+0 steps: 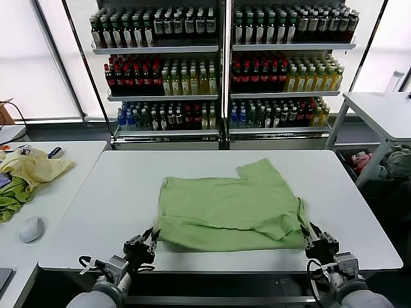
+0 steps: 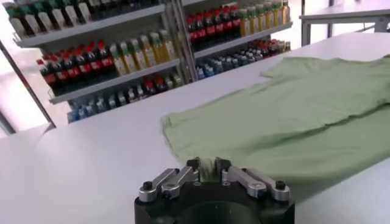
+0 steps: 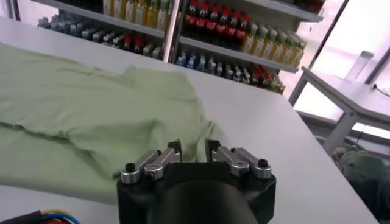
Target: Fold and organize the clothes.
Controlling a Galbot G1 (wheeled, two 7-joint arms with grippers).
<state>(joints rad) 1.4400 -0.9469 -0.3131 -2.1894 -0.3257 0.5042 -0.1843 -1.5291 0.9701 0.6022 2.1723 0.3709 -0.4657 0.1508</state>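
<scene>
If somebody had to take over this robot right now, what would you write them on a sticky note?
Left gripper: at the shirt's near left corner, jaws apart, holding nothing.
Right gripper: at the near right corner, jaws apart, holding nothing.
Green shirt: on the white table, partly folded, one sleeve lying over the body, another sticking out at the far edge.
Done: first fold. Left: probably more folds, then tidying.
Other clothes lie on the side table.
</scene>
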